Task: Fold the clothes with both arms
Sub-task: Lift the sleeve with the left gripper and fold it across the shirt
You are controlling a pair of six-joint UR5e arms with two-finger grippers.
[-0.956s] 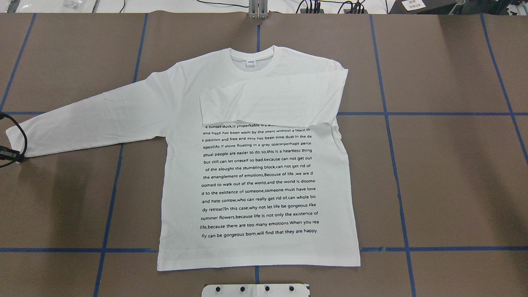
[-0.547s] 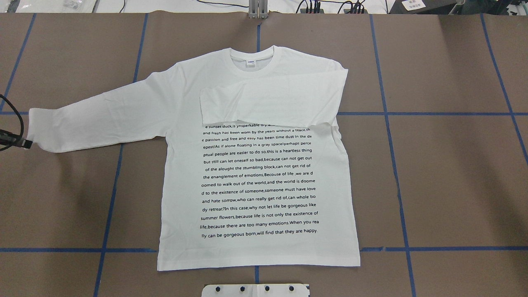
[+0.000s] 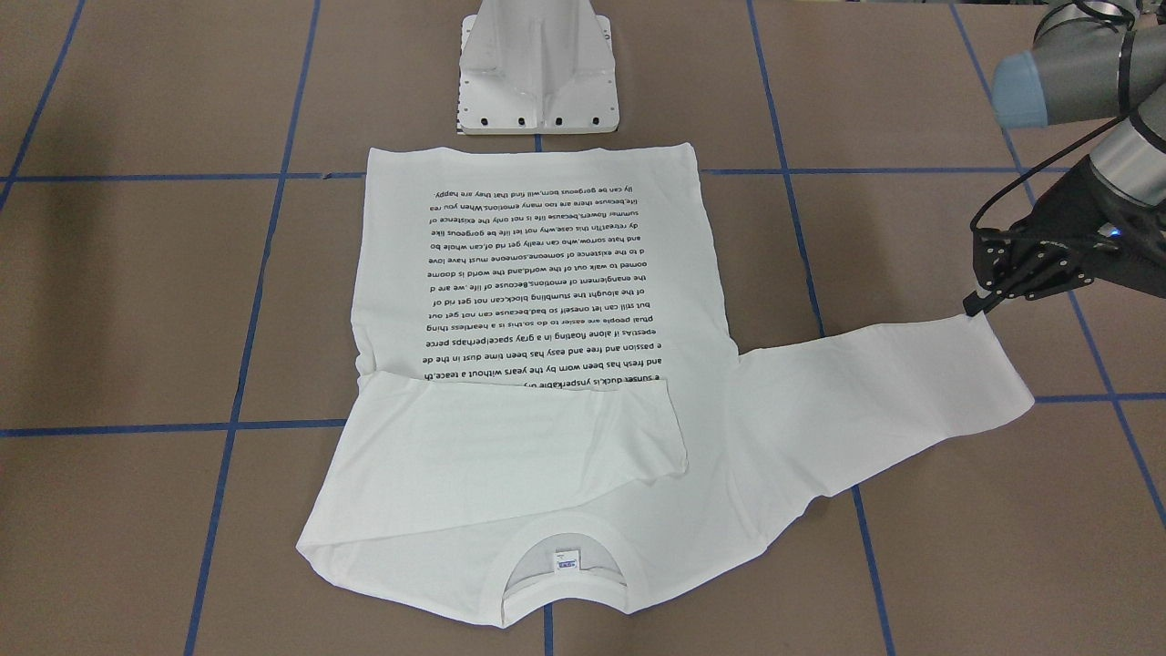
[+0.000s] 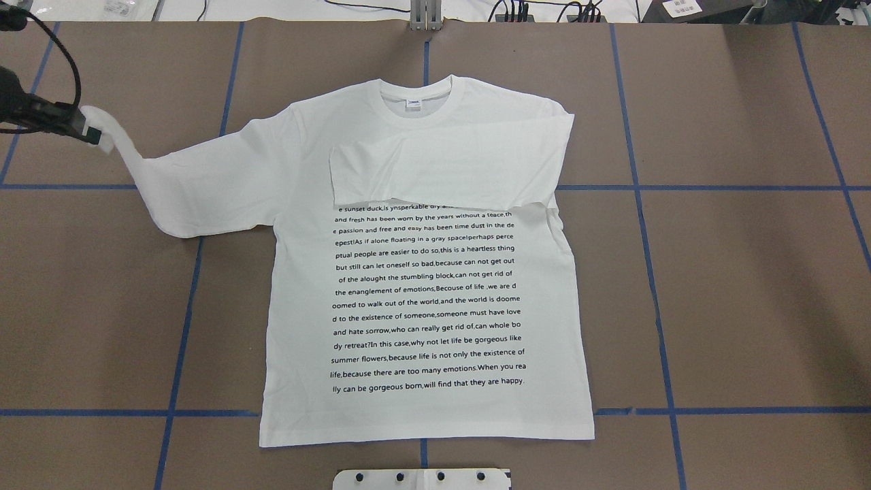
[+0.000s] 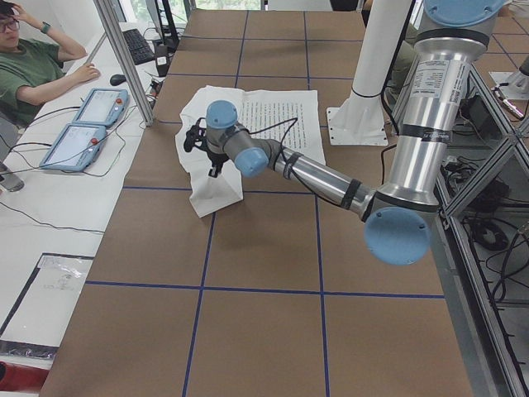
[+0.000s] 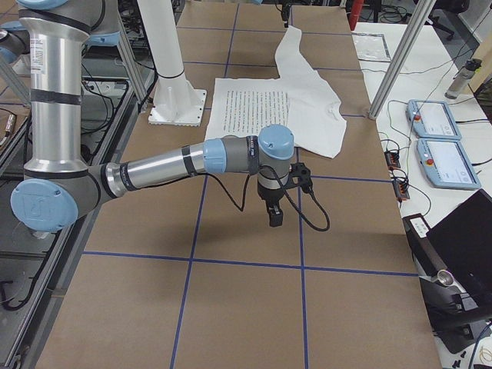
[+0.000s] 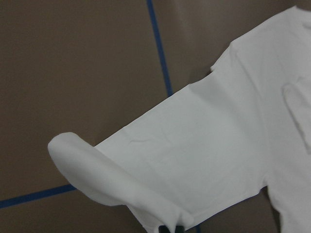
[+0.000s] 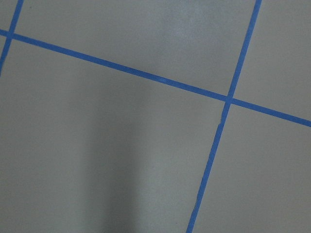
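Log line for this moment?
left gripper: shut on cuff of white long-sleeved text-printed T-shirt, cuff raised | right gripper: off shirt, state unclear | other sleeve: folded across chest

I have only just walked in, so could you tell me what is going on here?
The robot is folding a white long-sleeved T-shirt lying print-up on the table. Its left end effector grips the cuff of the outstretched sleeve, raised off the table. The other sleeve is already folded across the chest. The right end effector hangs over the table, away from the shirt.
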